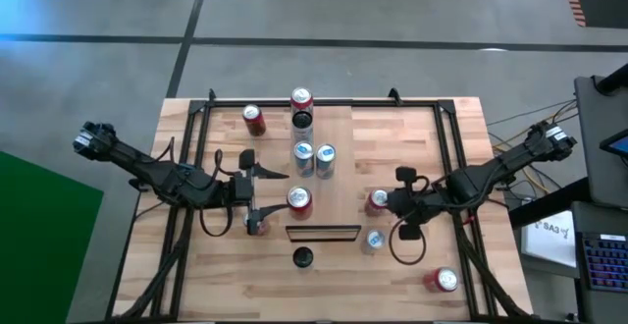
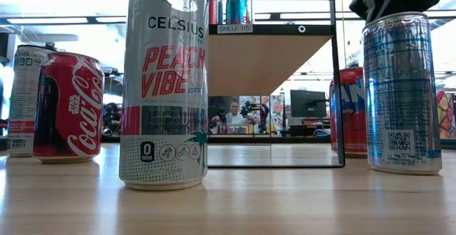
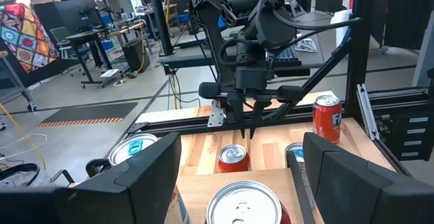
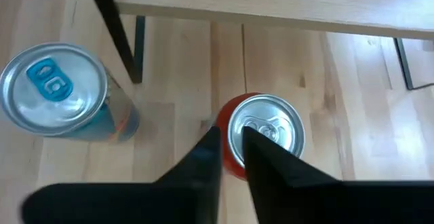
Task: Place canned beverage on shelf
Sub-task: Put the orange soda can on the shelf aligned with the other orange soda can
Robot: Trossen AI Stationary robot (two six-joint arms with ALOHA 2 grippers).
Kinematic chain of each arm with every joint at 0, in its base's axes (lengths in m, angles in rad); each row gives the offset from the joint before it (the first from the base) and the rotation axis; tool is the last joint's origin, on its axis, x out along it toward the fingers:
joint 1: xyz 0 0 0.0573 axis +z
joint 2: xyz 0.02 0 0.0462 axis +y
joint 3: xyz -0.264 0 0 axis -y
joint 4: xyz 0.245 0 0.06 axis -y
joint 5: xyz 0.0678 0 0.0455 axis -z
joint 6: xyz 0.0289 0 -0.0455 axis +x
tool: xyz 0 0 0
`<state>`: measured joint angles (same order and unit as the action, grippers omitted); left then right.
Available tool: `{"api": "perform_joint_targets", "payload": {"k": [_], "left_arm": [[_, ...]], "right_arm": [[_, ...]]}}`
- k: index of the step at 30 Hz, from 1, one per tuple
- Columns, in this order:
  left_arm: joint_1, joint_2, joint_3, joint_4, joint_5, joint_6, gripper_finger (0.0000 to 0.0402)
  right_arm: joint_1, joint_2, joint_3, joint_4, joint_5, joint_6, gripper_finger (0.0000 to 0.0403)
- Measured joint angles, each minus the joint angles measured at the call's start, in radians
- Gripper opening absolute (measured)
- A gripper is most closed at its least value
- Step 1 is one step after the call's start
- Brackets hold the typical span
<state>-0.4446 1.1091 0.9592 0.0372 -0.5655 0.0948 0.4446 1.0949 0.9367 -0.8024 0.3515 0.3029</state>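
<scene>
Wood planks top the bench (image 1: 186,128); grey floor surrounds it, with workshop desks beyond. Eleven cans: six red, three silver-topped, two dark-topped. One shelf (image 1: 323,232) stands mid-bench. Left pincer (image 1: 280,189) spreads wide over a red can (image 1: 299,200). Right pincer (image 4: 230,153) hovers over another red can (image 4: 268,132) beside the shelf; whether it grips, I cannot tell.

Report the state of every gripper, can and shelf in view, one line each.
Left gripper: open, empty, facing the Coca-Cola can.
Right gripper: shut, empty, just above the red can.
Red can: upright on the table, unopened.
Blue-tabbed can: upright, unopened.
Celsius can: upright on the table.
Shelf: raised, cans standing on it.
</scene>
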Motion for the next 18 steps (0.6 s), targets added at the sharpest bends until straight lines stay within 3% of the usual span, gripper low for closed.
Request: {"api": "perform_joint_targets", "payload": {"k": [10, 18], "left_arm": [[0.000, 0.000, 0.000, 0.000, 0.000, 0.000, 0.0276], [0.000, 0.000, 0.000, 0.000, 0.000, 0.000, 0.0276]], "right_arm": [[0.000, -0.001, 0.006, 0.001, 0.024, -0.031, 0.0198], [-0.001, 0.000, 0.006, 0.001, 0.023, -0.017, 0.0236]]}}
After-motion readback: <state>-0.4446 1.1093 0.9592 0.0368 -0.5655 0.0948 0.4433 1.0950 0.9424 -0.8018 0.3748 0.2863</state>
